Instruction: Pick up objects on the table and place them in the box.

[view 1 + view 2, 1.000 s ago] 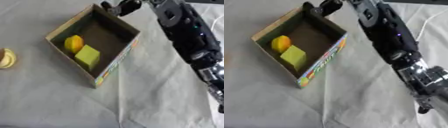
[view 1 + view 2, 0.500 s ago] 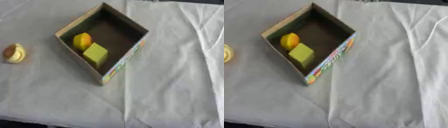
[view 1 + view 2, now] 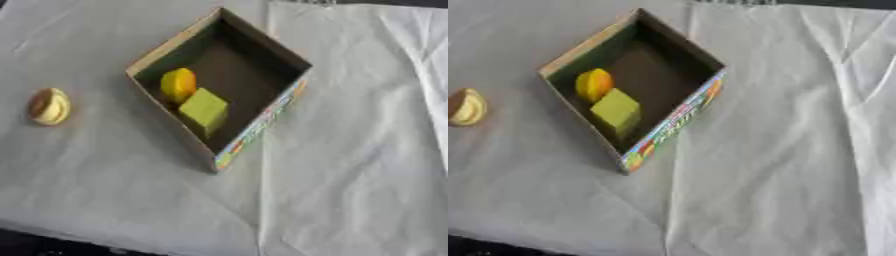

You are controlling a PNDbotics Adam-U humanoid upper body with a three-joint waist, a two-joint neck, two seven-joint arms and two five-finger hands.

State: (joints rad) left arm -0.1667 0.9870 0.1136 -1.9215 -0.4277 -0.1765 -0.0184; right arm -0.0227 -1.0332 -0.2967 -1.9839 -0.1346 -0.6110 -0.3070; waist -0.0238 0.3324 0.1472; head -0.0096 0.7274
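An open cardboard box (image 3: 262,122) with a colourful side lies turned like a diamond on the white cloth. Inside it, toward its left corner, sit a round orange-yellow object (image 3: 178,84) and a yellow-green block (image 3: 204,109) touching each other. A small round yellow and brown object (image 3: 49,106) lies on the cloth to the left of the box, apart from it. Neither of my hands shows in either view.
The white cloth (image 3: 359,150) covers the table, with folds and creases on the right side. The table's near edge (image 3: 52,235) runs along the bottom left, dark beyond it.
My right arm, which reached over the box's far corner a second ago, has left the view. The camera has shifted, so the whole scene sits further right.
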